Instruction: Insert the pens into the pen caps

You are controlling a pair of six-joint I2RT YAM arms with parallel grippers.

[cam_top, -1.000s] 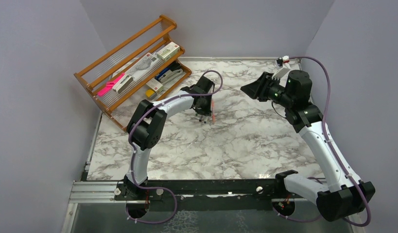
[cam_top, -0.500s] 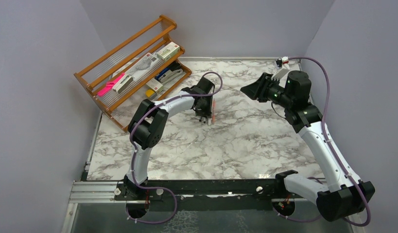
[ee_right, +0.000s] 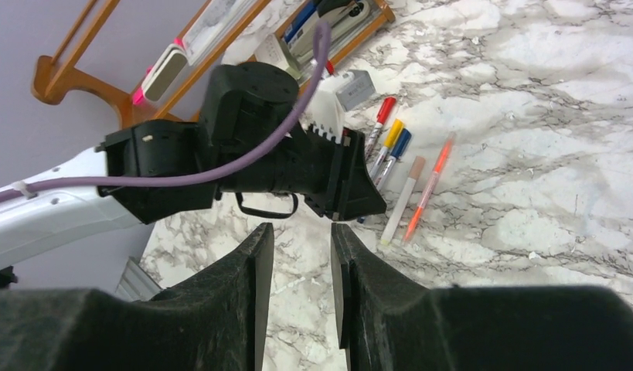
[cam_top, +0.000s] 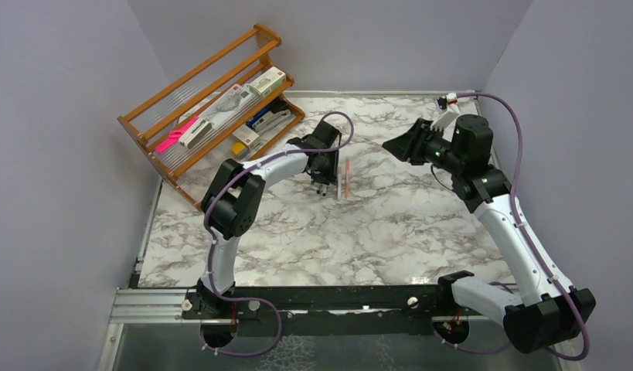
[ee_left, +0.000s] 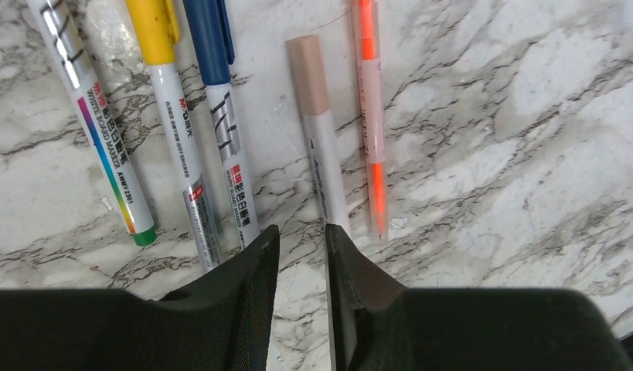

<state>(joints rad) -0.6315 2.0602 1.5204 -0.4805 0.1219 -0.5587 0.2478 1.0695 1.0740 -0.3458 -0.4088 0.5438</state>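
Pens [ee_left: 322, 154] just beyond left claw [ee_left: 301, 241]

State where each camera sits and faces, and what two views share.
Top: high behind the robot, looking down on table, rack, left arm, right arm.
Left wrist: on the left arm, facing down at the pens; left gripper shows.
Right wrist: on the right arm, facing the left arm and pens; right gripper shows.
Both wrist views share the pens.

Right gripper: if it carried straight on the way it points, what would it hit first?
Most likely the left gripper: its black body sits right ahead of the right gripper, with the pens on the table beside it. How far apart the two grippers are is unclear.
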